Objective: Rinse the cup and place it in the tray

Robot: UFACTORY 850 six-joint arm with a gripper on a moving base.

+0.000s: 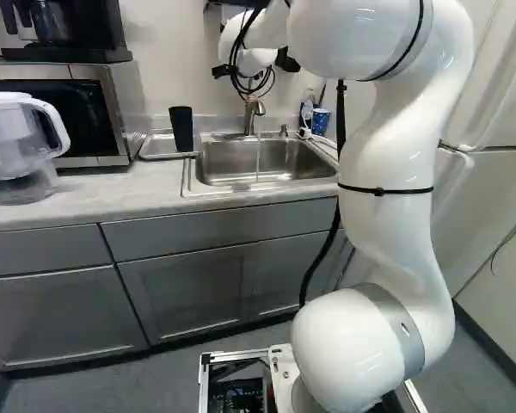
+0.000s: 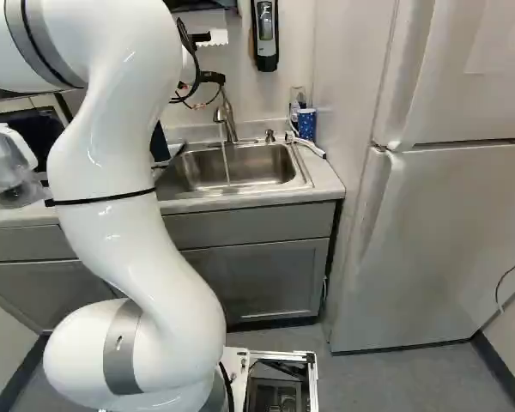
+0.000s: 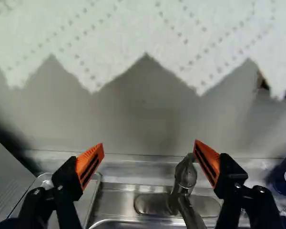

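In the left base view my gripper [image 1: 287, 60] shows from behind as dark parts beside the white wrist, its fingertips hidden. The wrist view shows the gripper [image 3: 149, 161] wide open, nothing between its orange pads. A dark cup [image 1: 181, 129] stands over the right part of the metal tray [image 1: 151, 148], left of the sink [image 1: 267, 162]. Part of the tray [image 3: 93, 198] shows below one finger in the wrist view; I cannot see the cup there. The faucet [image 3: 186, 174] is close by the other finger, and a thin stream of water [image 2: 225, 154] runs from it.
Paper towel [image 3: 143, 28] hangs ahead of the gripper, against the wall. Right of the sink stand a blue patterned cup [image 2: 306, 123] and a clear bottle. A water pitcher [image 1: 17, 146] and a microwave [image 1: 112, 112] stand left on the counter [image 1: 86, 202]. A fridge [image 2: 446, 232] is at the right.
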